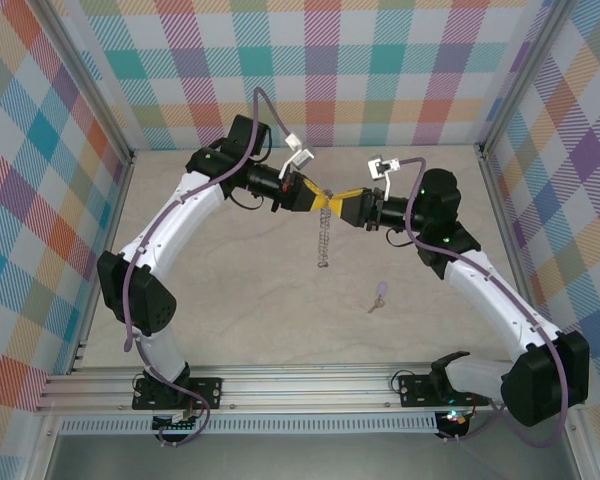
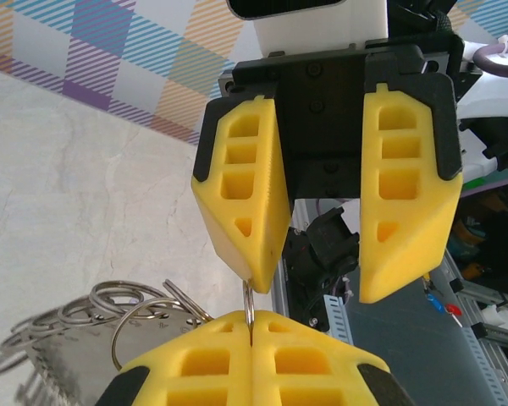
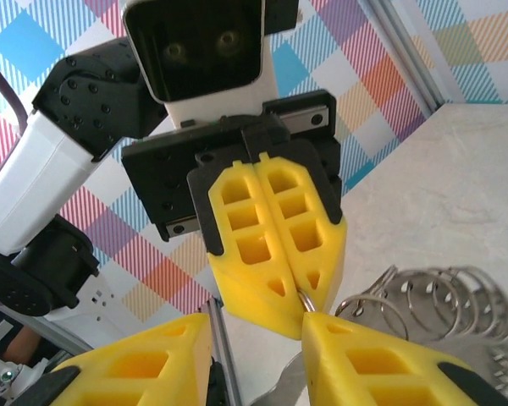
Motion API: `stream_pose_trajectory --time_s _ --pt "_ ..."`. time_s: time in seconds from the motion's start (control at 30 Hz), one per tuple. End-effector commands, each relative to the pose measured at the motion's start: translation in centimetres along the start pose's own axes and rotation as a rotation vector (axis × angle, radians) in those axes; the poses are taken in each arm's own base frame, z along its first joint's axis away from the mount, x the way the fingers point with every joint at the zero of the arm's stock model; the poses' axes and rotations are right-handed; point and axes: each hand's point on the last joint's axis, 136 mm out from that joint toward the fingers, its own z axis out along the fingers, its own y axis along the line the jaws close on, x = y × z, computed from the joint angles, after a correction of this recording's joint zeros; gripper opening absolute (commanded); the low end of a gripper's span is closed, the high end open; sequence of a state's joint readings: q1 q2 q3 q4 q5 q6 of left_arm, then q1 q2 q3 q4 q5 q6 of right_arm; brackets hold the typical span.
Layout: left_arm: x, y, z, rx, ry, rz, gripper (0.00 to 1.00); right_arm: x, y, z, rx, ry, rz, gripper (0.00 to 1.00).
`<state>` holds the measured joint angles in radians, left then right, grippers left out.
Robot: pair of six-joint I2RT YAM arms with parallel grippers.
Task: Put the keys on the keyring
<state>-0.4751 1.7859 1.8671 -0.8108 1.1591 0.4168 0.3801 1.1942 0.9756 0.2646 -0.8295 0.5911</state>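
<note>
From the top camera I see the left gripper and the right gripper meeting tip to tip above the middle of the table. The keyring hangs straight down from where they meet, as a thin silvery string clear of the surface. The key, with its lilac head, lies flat on the table, nearer the arm bases and to the right of the hanging ring, well apart from both grippers. On the left wrist camera, the left gripper has its yellow fingers pressed together on a thin wire of the keyring. A bunch of small rings fans out to the lower left. Opposite, the right gripper stands spread, one fingertip touching the wire and the other well off it. On the right wrist camera, the right gripper is part open, and the left gripper is clamped on the keyring just at its tips. The small rings trail off to the right.
</note>
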Motion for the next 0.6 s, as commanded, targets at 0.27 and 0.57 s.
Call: stream_pose_trajectory --time_s 0.27,0.57 --pt "-1.28 -1.7 -0.88 0.032 -0.028 0.059 0.0 -0.5 -0.57 -0.08 0.038 -0.038 -0.034 0.36" --pt "-1.16 -1.82 -0.9 0.037 -0.026 0.058 0.0 -0.24 -0.98 -0.21 0.061 -0.037 -0.037 0.36"
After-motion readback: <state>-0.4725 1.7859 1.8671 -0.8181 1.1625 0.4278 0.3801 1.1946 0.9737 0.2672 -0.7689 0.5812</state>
